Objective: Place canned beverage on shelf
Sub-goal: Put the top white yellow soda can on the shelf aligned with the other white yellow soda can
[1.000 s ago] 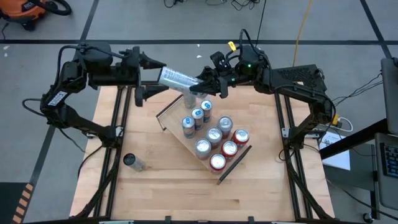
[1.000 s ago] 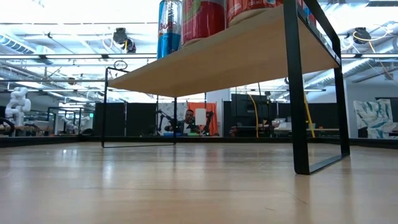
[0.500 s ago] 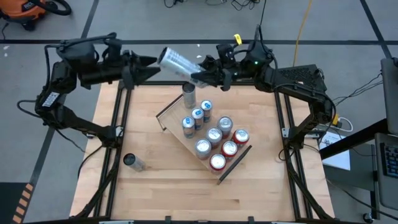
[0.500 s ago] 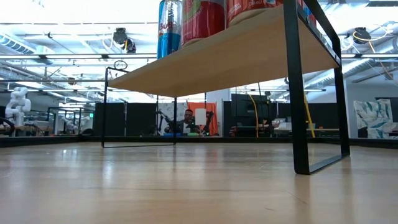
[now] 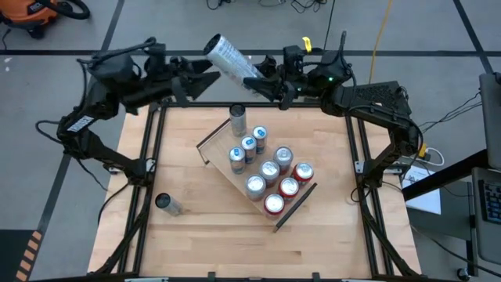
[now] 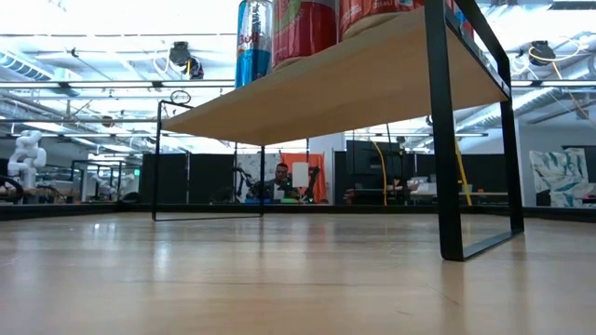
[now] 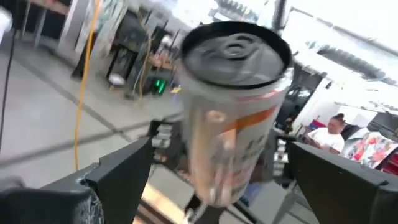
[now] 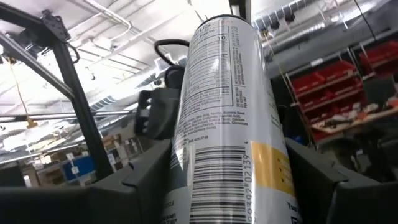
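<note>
1. My right claw (image 5: 254, 77) gripped a silver can (image 5: 228, 56) by its lower end, above the tabletop's (image 5: 196, 235) far edge, can tilted up and away toward my left arm.
2. In the right wrist view the can (image 8: 224, 118) sat clamped between my two fingers (image 8: 143, 180), barcode and label facing the camera.
3. My left claw (image 5: 205, 77) hung spread wide, holding nothing, just beside the can near the far edge; its wrist view showed the can's top (image 7: 236, 53) between the fingers (image 7: 118, 174) without contact.
4. The shelf (image 5: 235, 176) stood diagonally mid-tabletop, carrying nine upright cans: silver, blue and red ones (image 5: 274, 204).
5. One tall silver can (image 5: 238, 121) stood at the shelf's far end.
6. A lone can (image 5: 166, 204) lay on the tabletop near the left edge, well apart from the shelf.
7. Low view: shelf board (image 6: 326, 88) seen from underneath, cans on it.
</note>
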### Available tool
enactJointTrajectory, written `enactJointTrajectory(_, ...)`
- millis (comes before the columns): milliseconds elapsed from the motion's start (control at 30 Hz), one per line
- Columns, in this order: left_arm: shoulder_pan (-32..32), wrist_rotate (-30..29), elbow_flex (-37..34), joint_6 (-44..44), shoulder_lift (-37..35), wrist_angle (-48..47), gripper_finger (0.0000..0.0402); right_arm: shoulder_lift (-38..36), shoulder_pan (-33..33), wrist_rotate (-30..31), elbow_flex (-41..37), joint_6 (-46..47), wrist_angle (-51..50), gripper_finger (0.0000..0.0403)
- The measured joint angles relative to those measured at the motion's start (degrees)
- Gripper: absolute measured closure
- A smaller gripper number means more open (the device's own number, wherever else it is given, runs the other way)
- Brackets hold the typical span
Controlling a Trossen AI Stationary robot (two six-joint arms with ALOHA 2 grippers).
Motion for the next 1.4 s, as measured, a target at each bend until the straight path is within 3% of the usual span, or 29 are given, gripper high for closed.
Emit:
enactJointTrajectory(400, -5.7, -10.9, 0.0, 17.2, 5.0, 15.7, 0.0025, 0.0, 0.1, -0.4, 0.1, -6.8, 1.1, 0.017)
enactJointTrajectory(600, -5.7, -15.3, 0.0, 16.8, 4.9, 16.8, 0.0025, 0.0, 0.0, -0.3, 0.1, -8.3, 0.5, 0.017)
enactJointTrajectory(767, -5.7, -15.4, 0.0, 16.8, 4.6, 16.7, 0.0029, 0.0, 0.0, -0.4, 0.1, -8.3, 0.9, 0.017)
enactJointTrajectory(1167, -5.7, -14.3, 0.0, 13.6, 4.6, 16.5, 0.012, 0.0, 0.1, -0.5, 0.1, -8.3, 0.7, 0.017)
enactJointTrajectory(1400, -5.7, -14.5, 0.0, 11.4, 4.6, 16.2, 0.0129, 0.0, 0.1, -0.5, 0.1, -8.3, 0.1, 0.017)
